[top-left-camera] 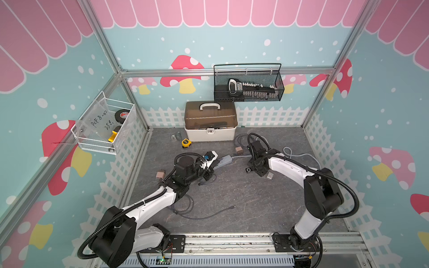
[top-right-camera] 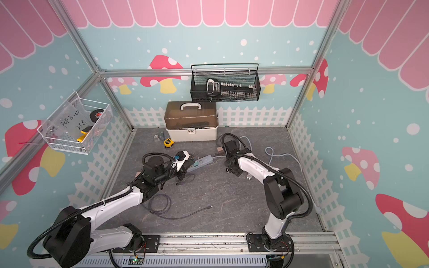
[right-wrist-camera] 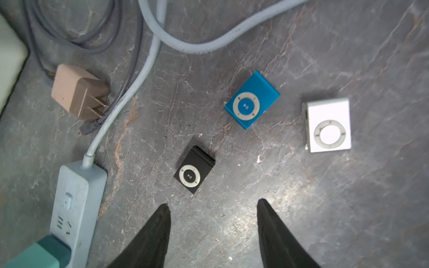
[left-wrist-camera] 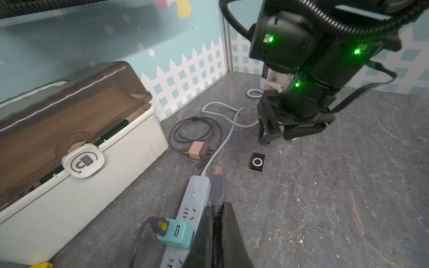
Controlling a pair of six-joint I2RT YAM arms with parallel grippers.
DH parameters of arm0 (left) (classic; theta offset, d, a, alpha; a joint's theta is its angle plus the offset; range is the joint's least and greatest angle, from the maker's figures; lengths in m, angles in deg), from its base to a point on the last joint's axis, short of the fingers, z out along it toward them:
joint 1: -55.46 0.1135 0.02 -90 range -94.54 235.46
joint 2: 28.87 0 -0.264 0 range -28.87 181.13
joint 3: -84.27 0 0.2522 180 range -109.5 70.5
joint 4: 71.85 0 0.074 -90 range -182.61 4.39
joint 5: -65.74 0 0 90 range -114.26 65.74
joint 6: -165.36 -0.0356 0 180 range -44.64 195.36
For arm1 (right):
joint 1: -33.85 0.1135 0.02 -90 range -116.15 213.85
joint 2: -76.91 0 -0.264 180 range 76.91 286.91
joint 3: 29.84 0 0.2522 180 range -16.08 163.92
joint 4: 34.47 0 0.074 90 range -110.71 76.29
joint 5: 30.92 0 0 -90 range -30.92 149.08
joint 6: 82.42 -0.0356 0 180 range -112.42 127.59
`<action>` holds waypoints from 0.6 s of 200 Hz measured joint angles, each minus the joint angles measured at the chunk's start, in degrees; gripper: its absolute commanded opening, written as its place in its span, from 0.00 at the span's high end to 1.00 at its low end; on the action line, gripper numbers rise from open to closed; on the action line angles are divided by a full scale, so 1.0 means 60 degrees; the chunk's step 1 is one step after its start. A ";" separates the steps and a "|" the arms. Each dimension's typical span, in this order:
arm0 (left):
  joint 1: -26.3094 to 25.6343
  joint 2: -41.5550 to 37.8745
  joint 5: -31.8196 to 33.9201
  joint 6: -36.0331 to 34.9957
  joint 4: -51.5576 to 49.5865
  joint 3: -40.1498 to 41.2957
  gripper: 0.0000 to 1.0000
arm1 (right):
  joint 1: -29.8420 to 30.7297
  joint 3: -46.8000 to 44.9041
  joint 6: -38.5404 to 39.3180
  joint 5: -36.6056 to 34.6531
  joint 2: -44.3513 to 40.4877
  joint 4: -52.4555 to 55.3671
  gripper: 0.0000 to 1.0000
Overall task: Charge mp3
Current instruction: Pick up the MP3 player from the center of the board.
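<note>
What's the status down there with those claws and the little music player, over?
Left claw shut on charging plug. Right claw open beside black mp3, holding nothing. Mp3 not yet plugged in; nothing blocking.

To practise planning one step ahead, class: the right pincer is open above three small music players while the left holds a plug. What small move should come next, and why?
Probably lower the right pincer onto the black player and close: its jaws stand open with that player nearest, and the left pincer grips the cable plug.
</note>
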 measured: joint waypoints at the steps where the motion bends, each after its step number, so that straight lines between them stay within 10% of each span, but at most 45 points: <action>1: 0.0004 -0.0004 0.0004 0.0000 0.0000 0.0000 0.93 | 0.0011 0.0029 -0.0033 0.0000 0.0029 0.0011 0.43; 120: 0.0357 -0.0098 0.0186 0.0084 -0.0390 0.0000 0.93 | 0.0404 0.1869 -0.3078 -0.0503 0.2248 0.1698 0.44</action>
